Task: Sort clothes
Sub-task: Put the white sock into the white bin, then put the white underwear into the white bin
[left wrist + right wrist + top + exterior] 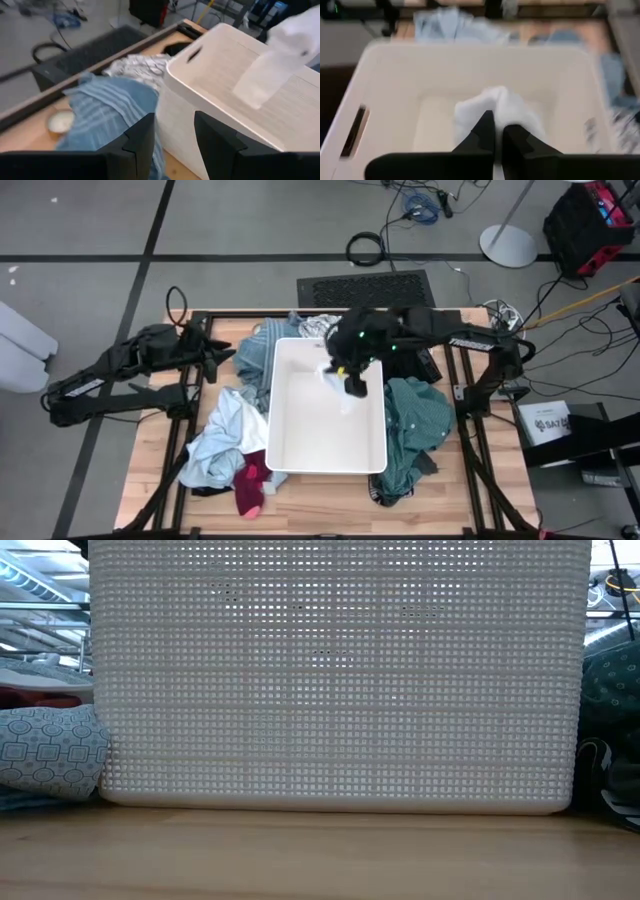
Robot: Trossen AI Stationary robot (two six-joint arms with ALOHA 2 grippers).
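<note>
A white bin [327,420] stands mid-table with clothes around it: a teal green garment [415,430] on its right, a light blue one [225,435] and a magenta piece [250,485] on its left, a blue striped one [255,355] and a white-grey patterned one [318,327] at its far left. My right gripper [350,385] hangs over the bin's far half, shut on a white cloth [267,65]. My left gripper [172,140] stands open left of the bin, above the blue striped garment [105,110], with nothing between its fingers. My right gripper pinches the white cloth's upper, bunched part [492,102] between its two shut fingers. The fingers slant down from the table's right side. The cloth hangs slack below them over the bin's inside [435,120]; whether its lower end [250,97] touches the bin's floor I cannot tell.
In the low view the bin's perforated near wall [340,680] fills most of the picture, with patterned cloth [50,750] on one side and teal cloth [610,680] on the other. Bare wood [330,500] lies along the table's near edge. Cables and a floor vent [365,288] lie beyond the far edge.
</note>
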